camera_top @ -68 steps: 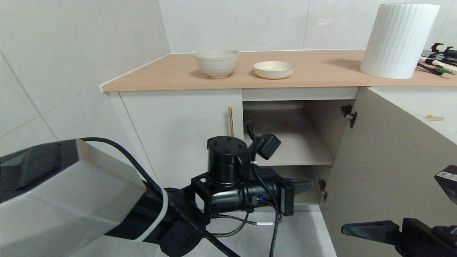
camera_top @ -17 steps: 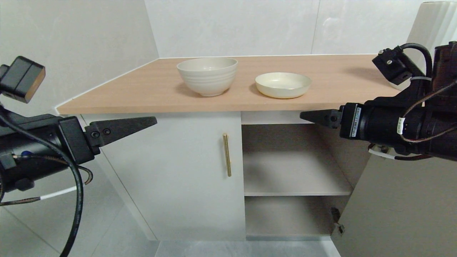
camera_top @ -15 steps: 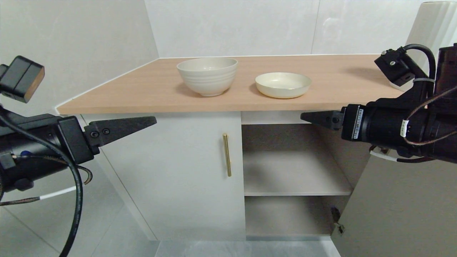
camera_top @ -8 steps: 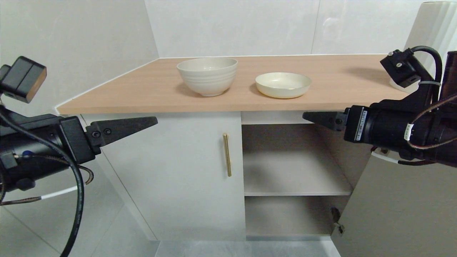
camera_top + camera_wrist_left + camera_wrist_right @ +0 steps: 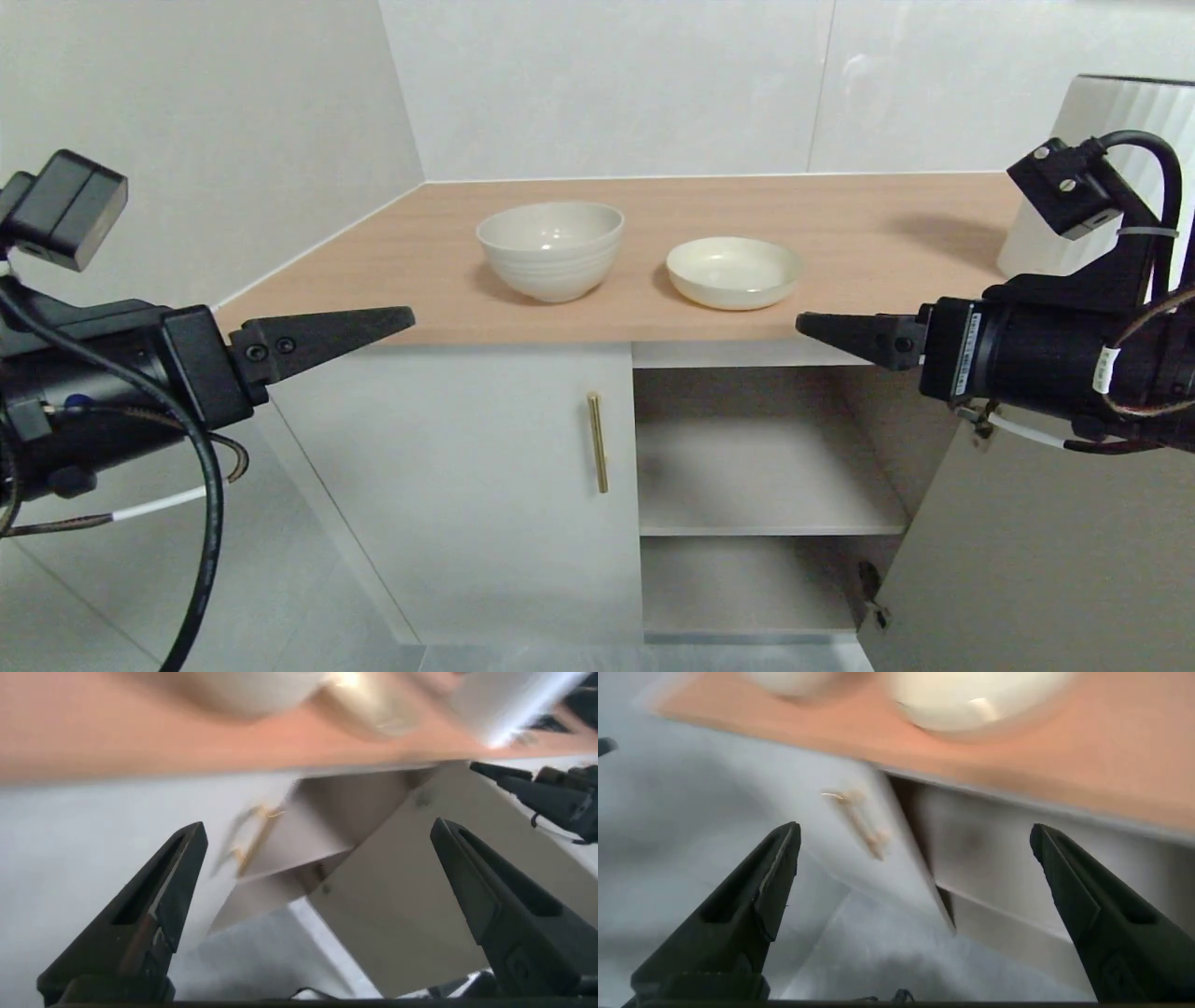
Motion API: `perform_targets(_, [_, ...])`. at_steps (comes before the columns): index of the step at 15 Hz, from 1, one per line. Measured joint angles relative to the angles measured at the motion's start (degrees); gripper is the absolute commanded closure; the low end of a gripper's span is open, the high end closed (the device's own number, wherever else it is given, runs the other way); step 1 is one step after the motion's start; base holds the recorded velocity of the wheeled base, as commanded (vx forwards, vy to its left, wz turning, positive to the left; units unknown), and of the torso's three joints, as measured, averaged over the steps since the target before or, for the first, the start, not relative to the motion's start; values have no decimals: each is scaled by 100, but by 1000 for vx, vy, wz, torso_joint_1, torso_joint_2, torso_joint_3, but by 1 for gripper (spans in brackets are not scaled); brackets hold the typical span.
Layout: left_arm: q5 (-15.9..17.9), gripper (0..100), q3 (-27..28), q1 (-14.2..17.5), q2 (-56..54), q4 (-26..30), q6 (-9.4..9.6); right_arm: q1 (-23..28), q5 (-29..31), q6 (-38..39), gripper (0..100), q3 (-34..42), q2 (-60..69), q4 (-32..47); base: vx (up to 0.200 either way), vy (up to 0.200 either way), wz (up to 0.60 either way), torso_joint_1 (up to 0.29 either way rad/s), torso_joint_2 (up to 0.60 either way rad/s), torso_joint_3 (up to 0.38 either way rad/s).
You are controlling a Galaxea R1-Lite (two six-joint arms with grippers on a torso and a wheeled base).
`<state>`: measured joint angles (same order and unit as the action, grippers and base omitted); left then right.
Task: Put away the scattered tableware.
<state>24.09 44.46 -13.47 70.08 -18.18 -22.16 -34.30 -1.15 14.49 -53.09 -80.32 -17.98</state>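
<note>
Ceramic-looking bowl (image 5: 551, 250) and shallow dish (image 5: 734, 272) sit side by side on the worktop (image 5: 420, 271).
Probably stiff, slick, breakable: pinch each rim. Left claw (image 5: 313, 845) and right claw (image 5: 915, 840) gape, empty.

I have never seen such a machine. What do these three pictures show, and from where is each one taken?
This is a robot with two arms. The wide picture comes from a camera on its head, looking at a kitchen cabinet. The black pointed parts at the sides are its left gripper and right gripper. Each of the other two pictures comes from a camera on one wrist, looking out between that gripper's two open fingers. Both grippers hold nothing. On the wooden countertop stand a deep bowl and a shallow dish, side by side but not touching. Below the dish, one cabinet door is open, showing a shelf inside.
</note>
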Motion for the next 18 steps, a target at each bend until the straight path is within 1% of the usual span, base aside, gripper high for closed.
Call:
perform_targets(6, [0, 0, 291, 39, 375, -5, 0, 18, -5, 0, 0, -10, -184, -101, 0, 0, 0, 232, -457, -264])
perform_targets(9, [-4, 0, 532, 41, 701, 4, -2, 178, -66, -10, 0, -18, -410, -506, 0, 0, 0, 64, -137, -72])
perform_targets(11, [-22, 0, 866, 46, 1001, 28, -4, 322, -152, -13, 0, -184, -608, -525, 0, 0, 0, 0, 0, 0])
perform_targets(12, [-23, 0, 1058, 46, 1172, 56, -4, 352, -90, -5, 0, -358, -713, -380, 0, 0, 0, 0, 0, 0])
perform_targets(14, [-39, 0, 1565, 44, 1571, 269, -6, 391, 190, 34, 0, -855, -914, 455, 0, 0, 0, 0, 0, 0])
perform_targets(15, [-116, 0, 1843, 33, 1776, 589, -9, 401, 388, 113, 0, -1154, -1017, 907, 0, 0, 0, 0, 0, 0])
perform_targets(16, [-310, 0, 2057, 17, 1977, 874, -15, 402, 627, 201, 0, -1393, -1135, 1153, 0, 0, 0, 0, 0, 0])
perform_targets(18, [-978, 0, 2400, -33, 2395, 1098, -24, 402, 1168, 272, 0, -1659, -1408, 1252, 0, 0, 0, 0, 0, 0])
